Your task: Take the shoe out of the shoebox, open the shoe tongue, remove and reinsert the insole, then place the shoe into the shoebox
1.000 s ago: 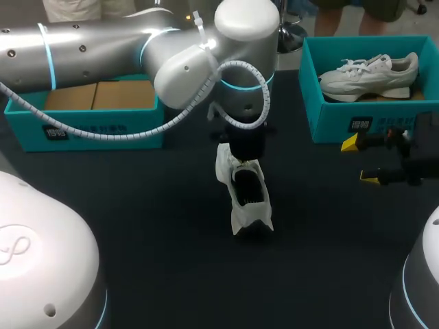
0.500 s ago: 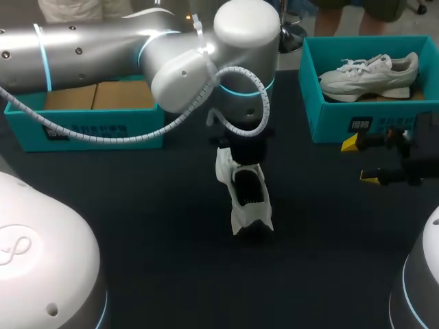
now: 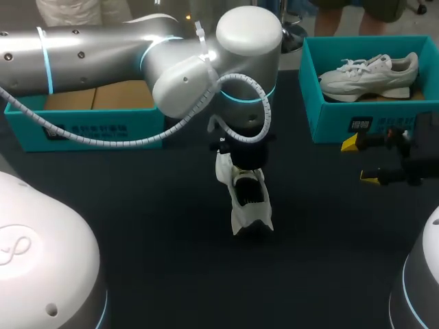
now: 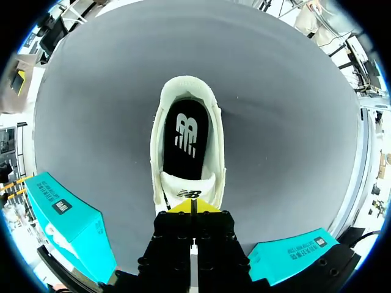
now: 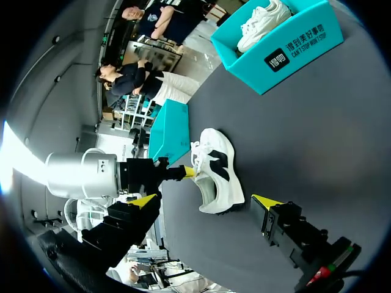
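A white shoe (image 3: 250, 202) stands on the black table at the middle, its heel toward me in the head view. In the left wrist view its dark insole (image 4: 186, 139) shows inside the opening, and the tongue (image 4: 187, 188) is raised at the near end. My left gripper (image 4: 193, 206) is right above the shoe, its yellow tips pressed together on the tongue's edge. My right gripper (image 3: 360, 162) hangs open to the right of the shoe, well apart from it, with nothing between its fingers (image 5: 204, 201). A teal shoebox (image 3: 82, 129) with a cardboard floor stands at the back left.
At the back right a second teal box (image 3: 343, 123) holds another white shoe (image 3: 369, 74). My left arm's elbow and cable loop hang over the table's middle back. Bare black table lies in front of the shoe.
My left wrist has shifted slightly over the shoe. The shoe and my right arm have kept still.
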